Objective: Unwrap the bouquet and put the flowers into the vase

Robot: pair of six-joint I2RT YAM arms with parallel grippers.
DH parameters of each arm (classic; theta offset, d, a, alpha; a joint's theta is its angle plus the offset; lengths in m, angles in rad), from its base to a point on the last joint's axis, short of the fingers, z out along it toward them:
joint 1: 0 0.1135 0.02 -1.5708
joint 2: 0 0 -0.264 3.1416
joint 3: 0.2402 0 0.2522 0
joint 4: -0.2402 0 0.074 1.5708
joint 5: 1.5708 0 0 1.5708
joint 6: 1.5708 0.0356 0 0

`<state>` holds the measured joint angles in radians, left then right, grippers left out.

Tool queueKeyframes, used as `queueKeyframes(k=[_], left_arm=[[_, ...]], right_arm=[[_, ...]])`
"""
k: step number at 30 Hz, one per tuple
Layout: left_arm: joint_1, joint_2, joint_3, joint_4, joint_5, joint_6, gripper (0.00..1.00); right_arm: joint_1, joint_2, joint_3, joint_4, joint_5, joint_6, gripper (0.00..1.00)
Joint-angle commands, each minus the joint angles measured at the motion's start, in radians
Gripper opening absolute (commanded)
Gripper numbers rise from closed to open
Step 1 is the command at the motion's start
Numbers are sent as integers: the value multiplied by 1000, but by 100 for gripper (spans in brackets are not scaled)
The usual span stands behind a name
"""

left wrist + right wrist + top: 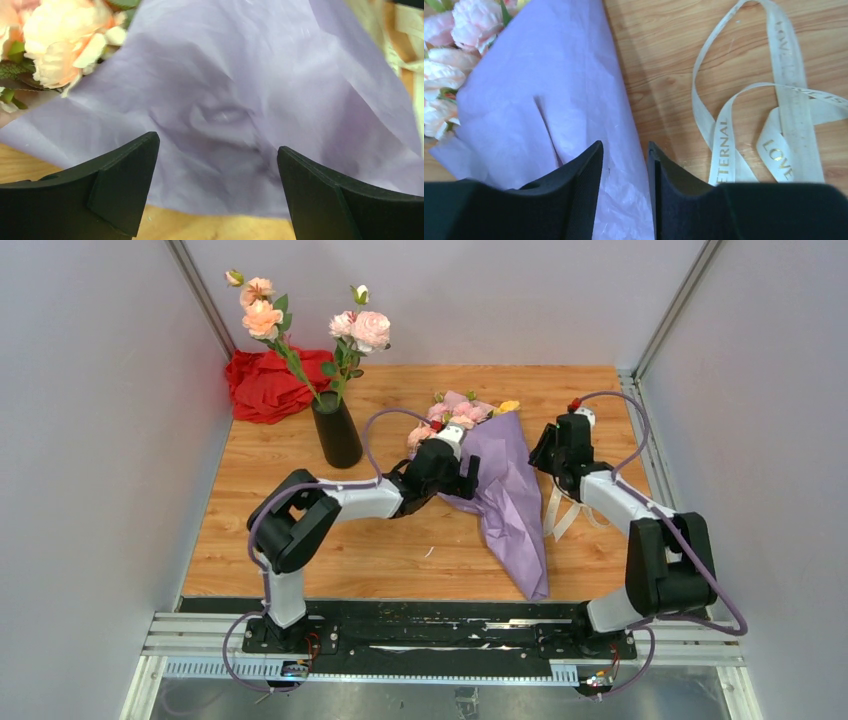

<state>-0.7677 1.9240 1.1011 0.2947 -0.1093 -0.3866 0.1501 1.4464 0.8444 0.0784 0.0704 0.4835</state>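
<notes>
"Two pincers flanked the bouquet (pixel 505 490). Which sat nearer?"
"The left pincer (pixel 218 150) – spread wide, right over the lilac paper. The right pincer (pixel 624 147) hung at the paper's right edge, barely parted, gripping nothing."
"And its long axis?"
"Mid-counter (pixel 400 550) – blooms toward the far edge, tail toward the near edge."

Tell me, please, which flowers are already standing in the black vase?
The two tall stems with larger peach and pink roses stand upright in the black vase; the small pink and yellow blooms lie wrapped in lilac paper.
</notes>
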Motion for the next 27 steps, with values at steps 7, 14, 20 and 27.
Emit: queueKeyframes(k=[7, 14, 20, 27], left_arm=[[-163, -358, -152, -6, -236, 111, 100], [-286, -580, -291, -17, -457, 88, 100], [-339, -728, -332, -114, -576, 63, 100], [-382, -776, -335, -178, -654, 50, 100]], right_arm=[[201, 52, 30, 1, 15, -100, 45], [328, 5, 19, 20, -1, -153, 43], [386, 81, 56, 45, -147, -183, 42], [490, 151, 122, 17, -131, -250, 42]])
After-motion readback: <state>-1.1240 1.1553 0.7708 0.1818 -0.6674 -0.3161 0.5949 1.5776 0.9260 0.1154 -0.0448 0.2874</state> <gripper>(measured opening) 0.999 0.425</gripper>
